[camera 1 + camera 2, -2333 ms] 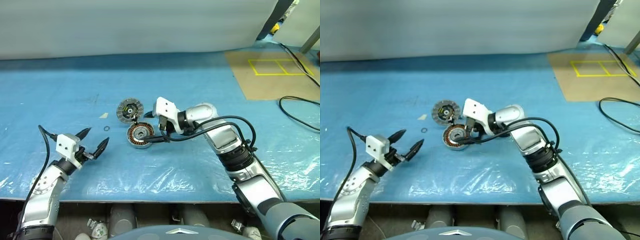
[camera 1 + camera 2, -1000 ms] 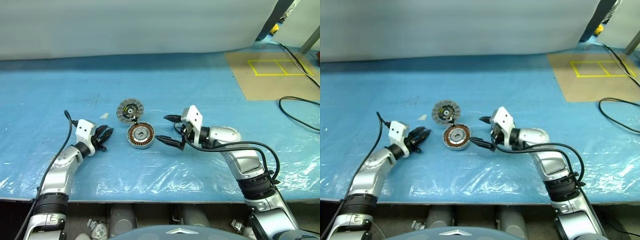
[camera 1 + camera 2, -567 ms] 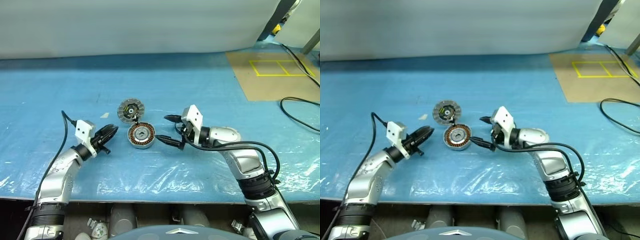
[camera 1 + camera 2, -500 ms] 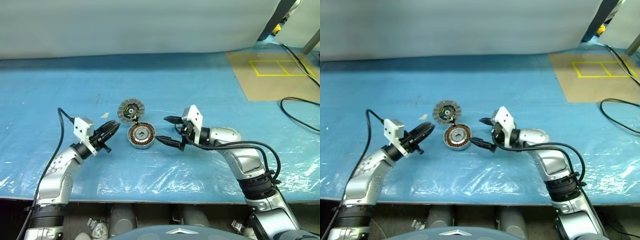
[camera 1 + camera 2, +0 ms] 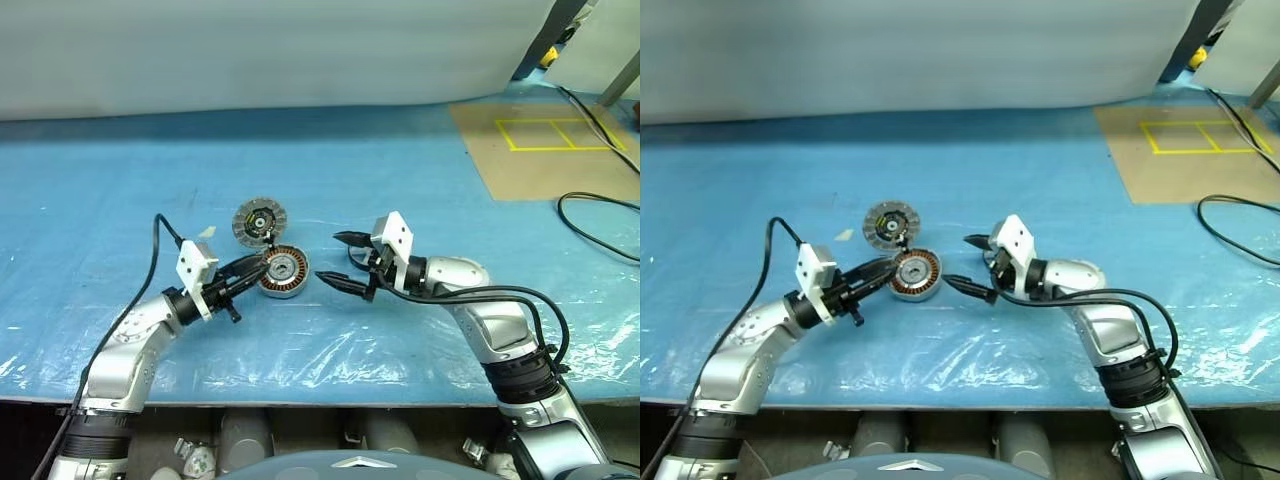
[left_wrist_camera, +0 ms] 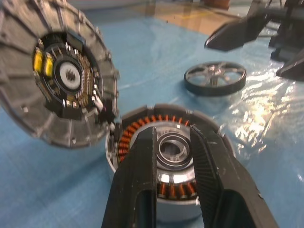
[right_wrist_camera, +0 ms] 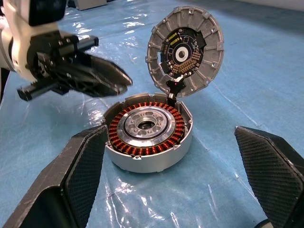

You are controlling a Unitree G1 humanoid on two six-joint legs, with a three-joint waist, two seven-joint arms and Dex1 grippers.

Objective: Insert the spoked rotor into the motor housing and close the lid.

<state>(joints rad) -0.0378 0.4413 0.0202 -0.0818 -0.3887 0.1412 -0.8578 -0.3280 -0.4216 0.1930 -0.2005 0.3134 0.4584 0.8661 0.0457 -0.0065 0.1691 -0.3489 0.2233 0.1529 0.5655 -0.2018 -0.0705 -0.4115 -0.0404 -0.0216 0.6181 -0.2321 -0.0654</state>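
The motor housing [image 7: 142,164] is a round silver shell lying flat on the blue sheet. The stator, copper windings around a shiny hub, sits inside it. The lid [image 5: 259,220], a grey ribbed disc with a dark centre, stands upright at the housing's far rim. My left gripper [image 5: 262,265] points level at the housing's left side, its tips over the near rim. Its fingers [image 6: 137,180] stand a narrow gap apart with nothing between them. My right gripper [image 5: 327,257] hangs just right of the housing, wide open and empty.
The grey spoked rotor [image 6: 215,78] lies flat on the sheet beyond the housing, toward the right gripper. A small pale scrap [image 5: 208,231] lies left of the lid. A brown board with yellow tape [image 5: 540,140] and a black cable [image 5: 600,225] are far right.
My left gripper has swung right and a little up, from the open sheet to the housing's left rim. The right gripper has moved a little to the right, open. Housing and lid have not moved.
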